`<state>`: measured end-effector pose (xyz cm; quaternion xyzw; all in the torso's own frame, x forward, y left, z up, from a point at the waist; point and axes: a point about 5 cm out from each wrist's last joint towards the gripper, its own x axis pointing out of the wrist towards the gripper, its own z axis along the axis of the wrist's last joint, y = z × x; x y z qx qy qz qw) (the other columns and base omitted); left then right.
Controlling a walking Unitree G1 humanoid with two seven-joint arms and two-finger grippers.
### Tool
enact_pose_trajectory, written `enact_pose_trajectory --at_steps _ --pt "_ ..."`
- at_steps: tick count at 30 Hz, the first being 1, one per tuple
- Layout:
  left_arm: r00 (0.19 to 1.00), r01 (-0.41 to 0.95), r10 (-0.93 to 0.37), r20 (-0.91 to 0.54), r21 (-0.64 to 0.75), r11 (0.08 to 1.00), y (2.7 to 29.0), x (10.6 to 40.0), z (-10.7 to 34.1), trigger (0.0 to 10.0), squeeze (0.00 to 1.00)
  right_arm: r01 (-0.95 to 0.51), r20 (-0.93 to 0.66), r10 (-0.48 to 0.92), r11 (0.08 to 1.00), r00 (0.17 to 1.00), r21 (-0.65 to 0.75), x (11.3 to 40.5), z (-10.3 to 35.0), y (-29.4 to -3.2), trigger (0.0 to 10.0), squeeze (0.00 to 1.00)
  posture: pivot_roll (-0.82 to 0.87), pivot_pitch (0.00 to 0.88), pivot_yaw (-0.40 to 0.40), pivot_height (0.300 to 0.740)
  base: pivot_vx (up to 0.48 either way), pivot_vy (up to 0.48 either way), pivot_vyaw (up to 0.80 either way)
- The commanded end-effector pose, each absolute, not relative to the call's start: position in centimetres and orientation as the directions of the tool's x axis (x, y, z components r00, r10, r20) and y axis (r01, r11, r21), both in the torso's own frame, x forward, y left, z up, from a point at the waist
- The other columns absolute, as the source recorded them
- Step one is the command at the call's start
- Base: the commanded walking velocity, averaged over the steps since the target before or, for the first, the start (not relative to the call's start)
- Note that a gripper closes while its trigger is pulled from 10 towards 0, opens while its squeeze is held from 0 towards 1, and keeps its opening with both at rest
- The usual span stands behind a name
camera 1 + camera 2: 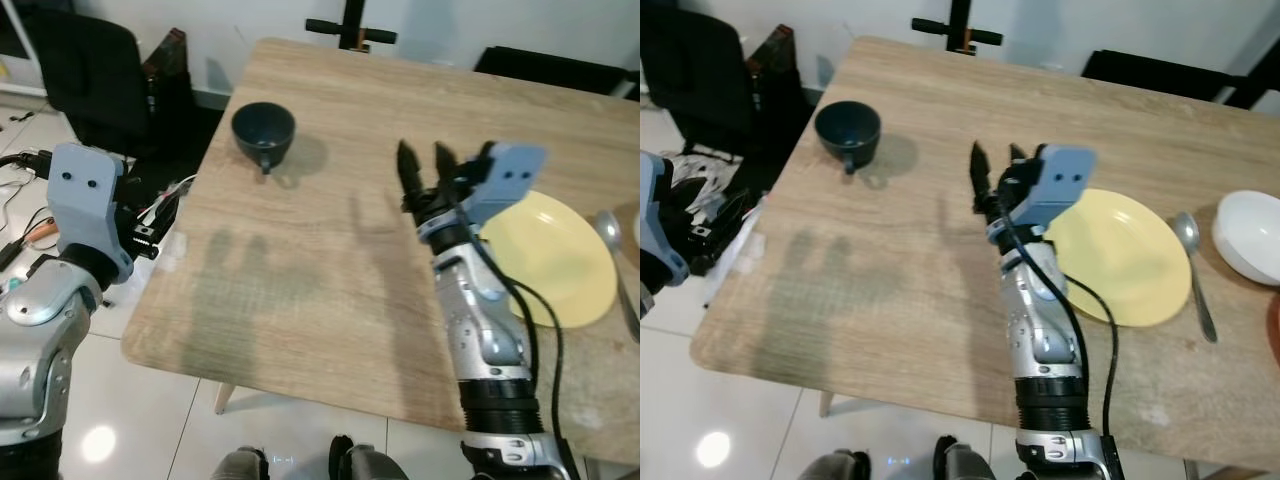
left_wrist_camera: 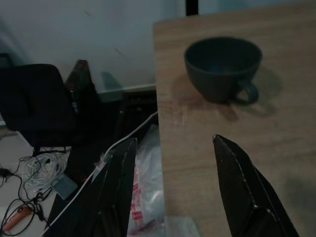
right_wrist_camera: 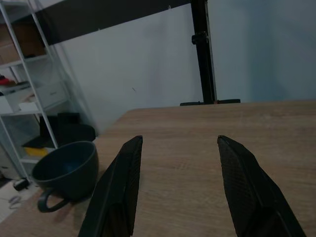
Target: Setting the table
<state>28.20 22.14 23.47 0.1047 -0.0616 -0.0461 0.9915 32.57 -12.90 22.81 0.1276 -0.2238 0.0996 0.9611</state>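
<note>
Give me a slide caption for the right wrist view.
Open right claw above the wooden table, dark blue cup to the left.

You see a dark navy cup (image 1: 263, 131) on the pale wood-grain surface (image 1: 330, 250), a soft yellow plate (image 1: 1120, 255), a white bowl (image 1: 1250, 236), a silver spoon (image 1: 1193, 268), and black fingers (image 1: 408, 172) on silver arms.

A black office chair (image 1: 85, 75) stands off the table's far left corner; white cables (image 2: 42, 174) and a crumpled plastic bag (image 2: 148, 185) lie on the pale tiled floor (image 1: 150, 420) beside it; white shelving (image 3: 22, 98) lines the wall
</note>
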Motion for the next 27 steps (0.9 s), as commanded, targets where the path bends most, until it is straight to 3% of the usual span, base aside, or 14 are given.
enact_pose_trajectory --at_steps 1,9,27 --pt "0.993 0.039 -0.062 0.097 0.223 0.974 22.1 28.6 22.6 10.0 0.00 -0.226 0.457 0.107 0.950 0.883 0.215 32.3 22.6 -13.4 10.0 0.00 0.08 0.090 0.064 0.740 0.000 0.000 0.00" --pt "0.992 0.004 -0.033 0.120 0.232 0.973 21.4 29.3 22.5 10.0 0.00 -0.192 0.445 0.061 0.947 0.894 0.257 32.5 22.7 -14.0 10.0 0.00 0.08 0.056 0.068 0.740 0.000 0.000 0.00" --pt "0.992 -0.035 0.005 0.127 0.240 0.970 21.0 29.7 21.9 10.0 0.00 -0.159 0.432 0.017 0.942 0.902 0.295 33.2 22.9 -14.8 10.0 0.00 0.08 0.032 0.065 0.740 0.000 0.000 0.77"
